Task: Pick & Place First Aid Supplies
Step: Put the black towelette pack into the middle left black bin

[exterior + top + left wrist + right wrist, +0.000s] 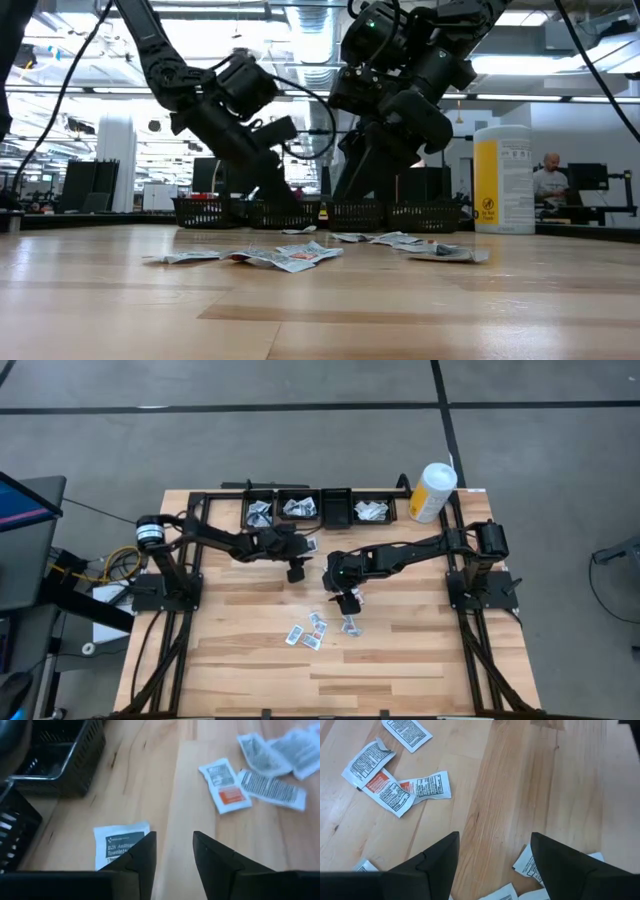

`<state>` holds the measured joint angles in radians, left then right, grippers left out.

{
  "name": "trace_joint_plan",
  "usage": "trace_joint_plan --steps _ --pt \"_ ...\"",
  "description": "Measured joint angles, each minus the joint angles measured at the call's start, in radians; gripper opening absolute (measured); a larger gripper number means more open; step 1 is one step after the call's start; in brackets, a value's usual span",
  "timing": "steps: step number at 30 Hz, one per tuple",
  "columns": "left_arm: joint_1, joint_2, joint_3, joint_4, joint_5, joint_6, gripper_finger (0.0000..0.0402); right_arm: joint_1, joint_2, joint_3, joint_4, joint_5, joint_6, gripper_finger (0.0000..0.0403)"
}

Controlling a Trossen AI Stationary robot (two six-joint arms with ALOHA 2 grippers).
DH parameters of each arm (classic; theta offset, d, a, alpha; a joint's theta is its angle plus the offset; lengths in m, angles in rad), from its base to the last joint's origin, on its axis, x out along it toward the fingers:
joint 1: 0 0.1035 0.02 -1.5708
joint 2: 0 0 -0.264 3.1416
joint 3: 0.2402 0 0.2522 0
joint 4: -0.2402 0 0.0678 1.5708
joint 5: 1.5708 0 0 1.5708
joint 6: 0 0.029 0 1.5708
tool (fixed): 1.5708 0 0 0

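From above I see both arms reaching toward the middle of the wooden desk (250,680). The left gripper (296,571) hangs just in front of the row of black baskets (335,507) at the far edge. Its jaws stand apart with nothing between them, bare wood showing in the gap. One white packet (121,842) printed in blue lies on the desk just beside one of the left fingers (142,857), partly hidden by it.

The right gripper (346,603) hovers over the desk's centre, jaws spread wide and empty. In its wrist view, scattered packets (395,787) lie on the wood ahead of the fingers, white with dark print and some with an orange-red patch; more packets (530,865) lie partly under one finger.

In the overhead view a loose cluster of packets (308,632) lies on the desk nearer the front than the right gripper. Three of the baskets hold further packets (298,508). A white-and-yellow canister (432,492) stands at the far right end of the basket row.
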<state>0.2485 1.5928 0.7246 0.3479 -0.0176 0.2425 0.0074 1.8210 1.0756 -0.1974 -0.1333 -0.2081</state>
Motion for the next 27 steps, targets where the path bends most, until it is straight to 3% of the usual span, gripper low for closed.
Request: trace_joint_plan --steps 17,27 --pt "0.000 0.064 0.000 0.055 -0.172 0.039 0.0206 0.008 0.000 0.000 0.002 0.001 0.000 0.0240" --pt "0.012 0.064 0.000 0.038 -0.186 -0.031 0.0206 0.008 0.000 0.000 0.002 0.001 0.000 0.0240"
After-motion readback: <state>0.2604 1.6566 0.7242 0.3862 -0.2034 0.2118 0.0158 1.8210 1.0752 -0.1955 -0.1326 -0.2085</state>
